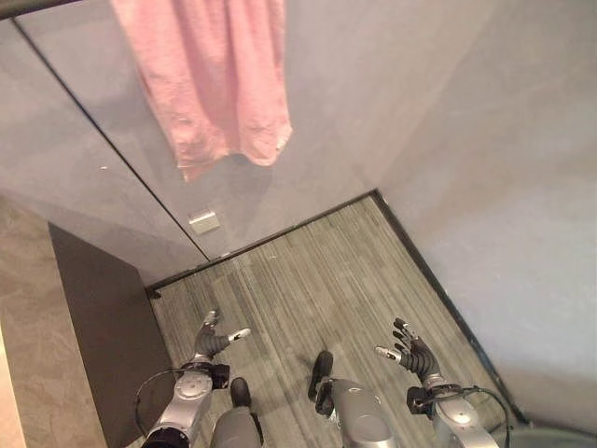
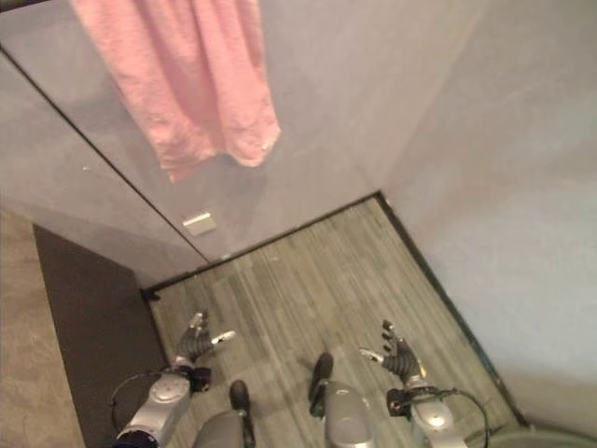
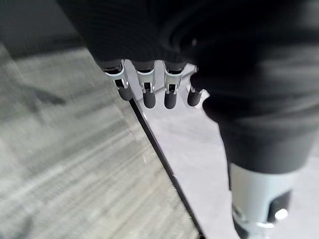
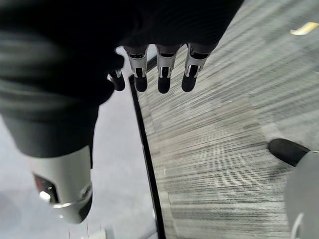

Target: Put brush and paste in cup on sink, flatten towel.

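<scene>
Low down, left hand [image 1: 213, 338] open, right hand [image 1: 411, 353] open, empty.

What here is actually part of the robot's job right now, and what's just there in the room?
Part of the job:
pink towel, hanging on the wall, bunched up
left hand, open, holding nothing
right hand, open, holding nothing

Just there:
small plate low on the wall
dark side panel of the counter
striped grey floor
</scene>
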